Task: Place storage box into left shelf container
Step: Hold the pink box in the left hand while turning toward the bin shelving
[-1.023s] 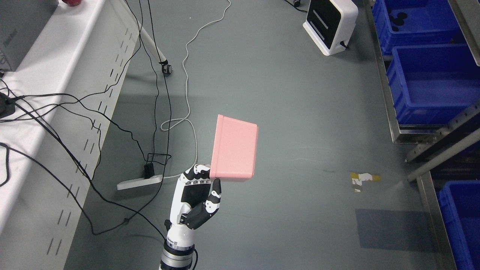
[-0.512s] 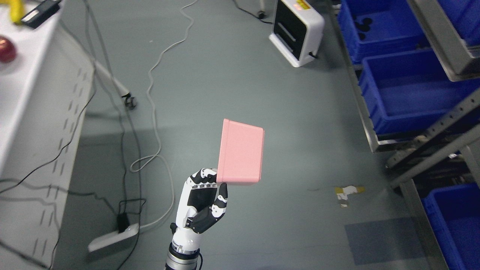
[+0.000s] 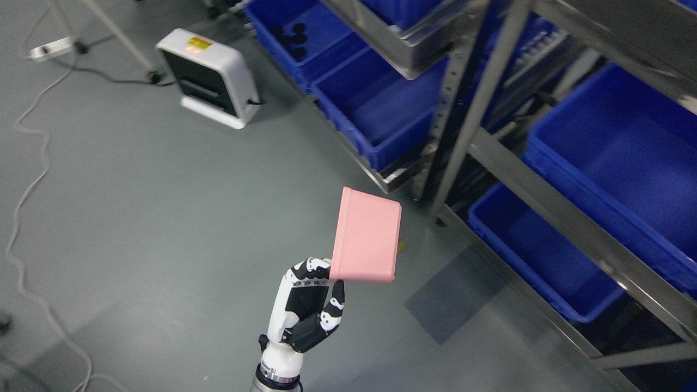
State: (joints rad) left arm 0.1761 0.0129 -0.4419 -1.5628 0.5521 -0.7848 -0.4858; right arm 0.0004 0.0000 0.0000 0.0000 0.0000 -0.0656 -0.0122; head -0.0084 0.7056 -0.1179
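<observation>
A pink storage box (image 3: 366, 235) is held up above the grey floor, tilted, its flat side facing me. My left hand (image 3: 325, 276) comes up from the bottom edge and is shut on the box's lower left corner, thumb (image 3: 336, 305) under the lower edge. To the right stands a metal shelf rack (image 3: 493, 158) holding blue containers: one at upper middle (image 3: 381, 103), a large one at the right (image 3: 615, 147), and a low one (image 3: 533, 250) just right of the box. The box is apart from all of them.
A white box-shaped device (image 3: 209, 76) stands on the floor at upper left. A pale cable (image 3: 27, 179) snakes down the left edge. Another blue container (image 3: 288, 24) with small black items sits at the rack's far end. Slanted rack posts (image 3: 474, 109) cross before the containers.
The whole picture has shifted: the camera has swung right, so the white table has left view and the shelf rack fills the right. The hand still holds the box the same way.
</observation>
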